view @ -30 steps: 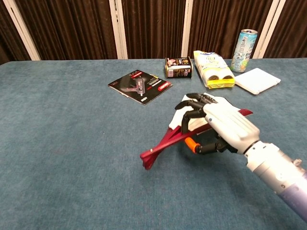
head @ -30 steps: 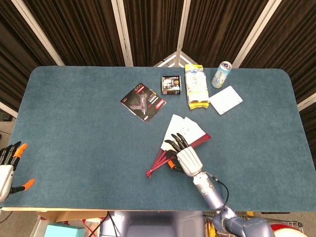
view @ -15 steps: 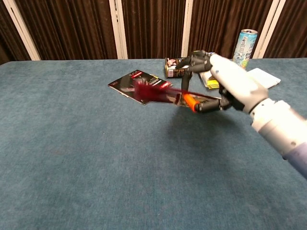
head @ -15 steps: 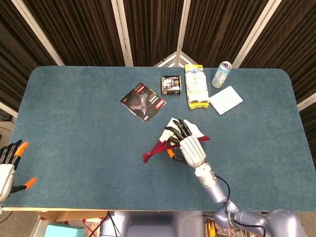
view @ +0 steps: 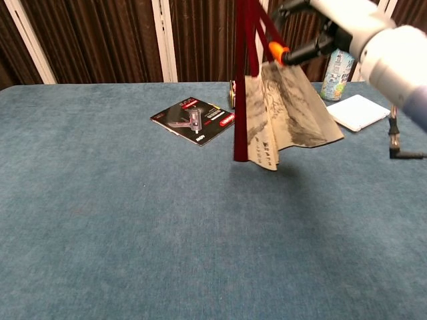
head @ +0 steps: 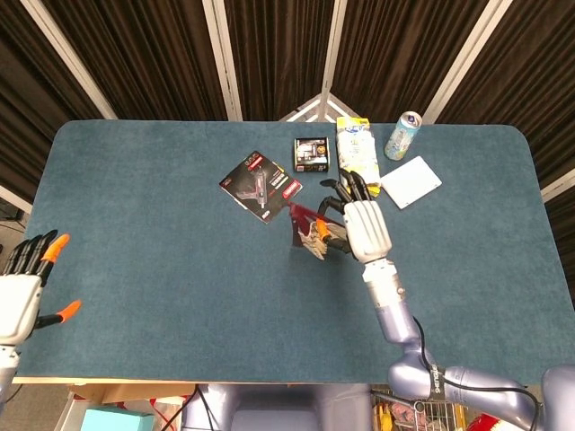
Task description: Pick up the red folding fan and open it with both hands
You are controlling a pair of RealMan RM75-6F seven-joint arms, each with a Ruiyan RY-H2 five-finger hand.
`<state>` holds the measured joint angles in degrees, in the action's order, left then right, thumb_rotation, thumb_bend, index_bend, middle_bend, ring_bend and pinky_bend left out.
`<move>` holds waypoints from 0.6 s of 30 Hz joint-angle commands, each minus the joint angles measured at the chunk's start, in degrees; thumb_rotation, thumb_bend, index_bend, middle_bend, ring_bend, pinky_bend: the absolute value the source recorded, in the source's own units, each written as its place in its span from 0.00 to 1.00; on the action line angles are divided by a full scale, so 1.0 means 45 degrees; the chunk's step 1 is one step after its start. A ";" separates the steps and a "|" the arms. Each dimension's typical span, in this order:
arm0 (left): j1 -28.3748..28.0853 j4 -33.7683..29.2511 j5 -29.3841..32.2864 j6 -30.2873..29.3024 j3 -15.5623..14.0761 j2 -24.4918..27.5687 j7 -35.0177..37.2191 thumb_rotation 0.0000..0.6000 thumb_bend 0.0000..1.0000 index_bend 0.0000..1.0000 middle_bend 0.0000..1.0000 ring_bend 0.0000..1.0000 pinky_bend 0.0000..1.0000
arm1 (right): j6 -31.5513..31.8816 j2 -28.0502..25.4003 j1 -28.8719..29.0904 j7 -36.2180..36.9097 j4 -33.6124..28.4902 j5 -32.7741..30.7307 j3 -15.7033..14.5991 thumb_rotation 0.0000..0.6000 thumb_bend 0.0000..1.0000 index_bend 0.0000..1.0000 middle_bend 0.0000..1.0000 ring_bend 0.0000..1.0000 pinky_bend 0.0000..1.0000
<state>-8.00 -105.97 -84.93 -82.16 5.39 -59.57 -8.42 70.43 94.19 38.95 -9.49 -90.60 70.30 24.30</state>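
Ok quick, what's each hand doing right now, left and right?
Left hand: open, fingers spread, holding nothing.
Right hand: holding the red fan, lifted off the table and partly unfolded.

Top of the red fan point(view: 241, 80) and most of the right hand point(view: 333, 20) beyond the chest view's upper edge.

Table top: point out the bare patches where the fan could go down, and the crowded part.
Bare cloth runs along the table's left half, from the black leaflet toward the left hand, and along the near edge. The far right is crowded: small box, yellow packet, can, white pad. The right hand holds the red folding fan aloft.
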 commanded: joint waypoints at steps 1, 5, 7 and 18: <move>-0.0816 -0.0525 0.0544 0.0762 0.0640 -0.0052 -0.0593 1.00 0.11 0.07 0.00 0.00 0.00 | -0.0145 -0.0191 0.0243 -0.0632 -0.0628 -0.0763 0.0422 1.00 0.54 0.72 0.26 0.05 0.00; -0.1880 -0.0901 0.1512 0.1626 0.1448 -0.0500 -0.1484 1.00 0.18 0.10 0.00 0.00 0.00 | -0.0164 -0.0254 0.0415 -0.1060 -0.1002 -0.1079 0.0507 1.00 0.54 0.72 0.26 0.05 0.00; -0.2497 -0.1025 0.2167 0.2071 0.1886 -0.0847 -0.2047 1.00 0.23 0.12 0.00 0.00 0.00 | -0.0151 -0.0281 0.0505 -0.1232 -0.1174 -0.1183 0.0542 1.00 0.54 0.72 0.26 0.05 0.00; -0.5269 -0.0334 0.5157 0.2925 0.3244 -0.3575 -0.4851 1.00 0.31 0.19 0.01 0.00 0.00 | 0.0026 -0.0445 0.0943 -0.1962 -0.2068 -0.2349 0.1157 1.00 0.54 0.73 0.26 0.05 0.00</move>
<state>-29.45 -108.80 -64.06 -69.68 18.74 -73.30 -28.12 70.48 92.39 42.75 -17.83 -99.32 60.53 28.90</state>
